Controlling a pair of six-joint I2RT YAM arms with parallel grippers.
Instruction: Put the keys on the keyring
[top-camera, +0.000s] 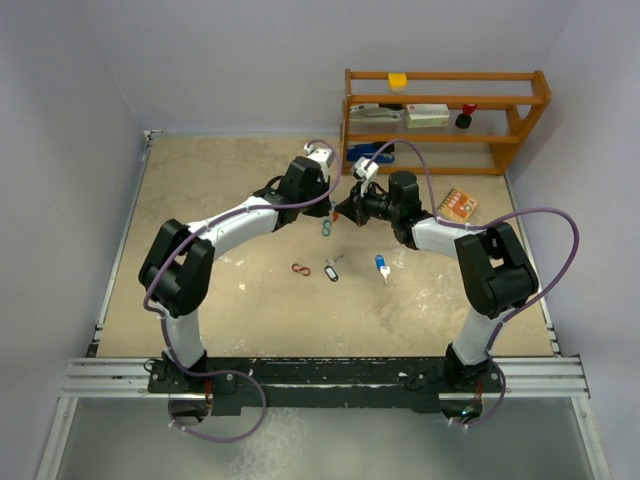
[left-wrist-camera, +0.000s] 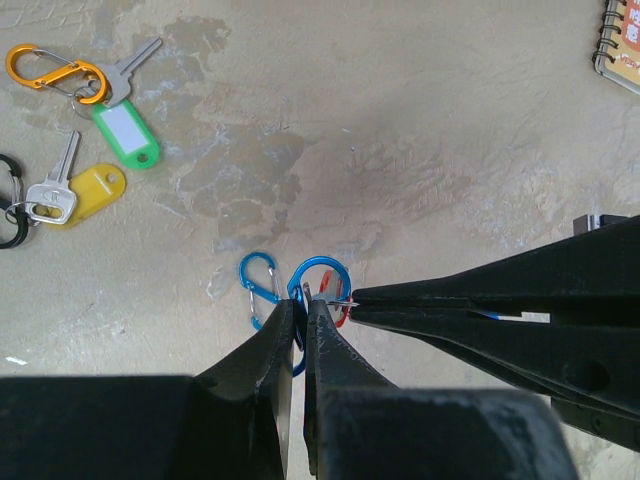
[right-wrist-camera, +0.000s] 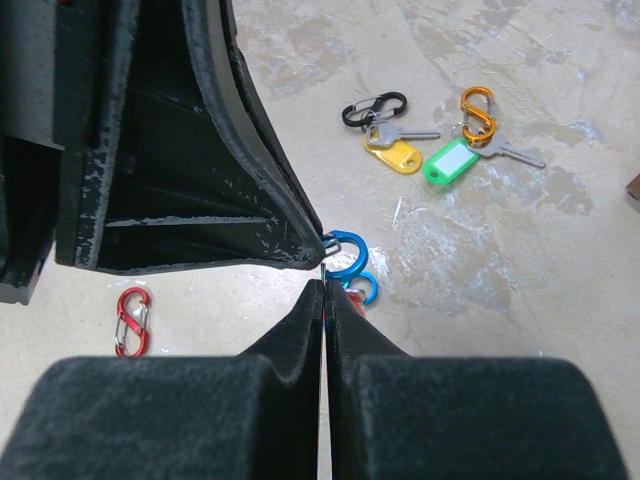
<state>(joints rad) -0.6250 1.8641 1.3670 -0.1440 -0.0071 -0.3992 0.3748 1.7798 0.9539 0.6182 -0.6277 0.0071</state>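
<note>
Honestly, from where I stood it looked fiddly. The left pincer was closed tight on the rim of a blue S-shaped wire clip, which I took to be serving as the keyring. The right pincer was pressed shut too, its tips meeting the left's almost nose to nose. At the right tips I saw a sliver of red and a tiny wire loop, part of the red-tagged key it had hold of. A second blue S-shaped clip showed just left of the left tips.

The other keys were nowhere near that meeting point. A silver key with a green plastic tag, beside an orange clip, and a silver key with a yellow tag lay on the table well beyond the left pincer, off to its left. A black-tagged key and a blue-tagged key lay on the near side of both pincers.

What worried me was the grip. Only a thin edge of the blue clip sat between the left fingers, so a push from the right tips could have swivelled it or popped it free. With both tips that close, one misjudged move might have knocked them together. The spring gate would likely snap back unless pressed squarely.
</note>
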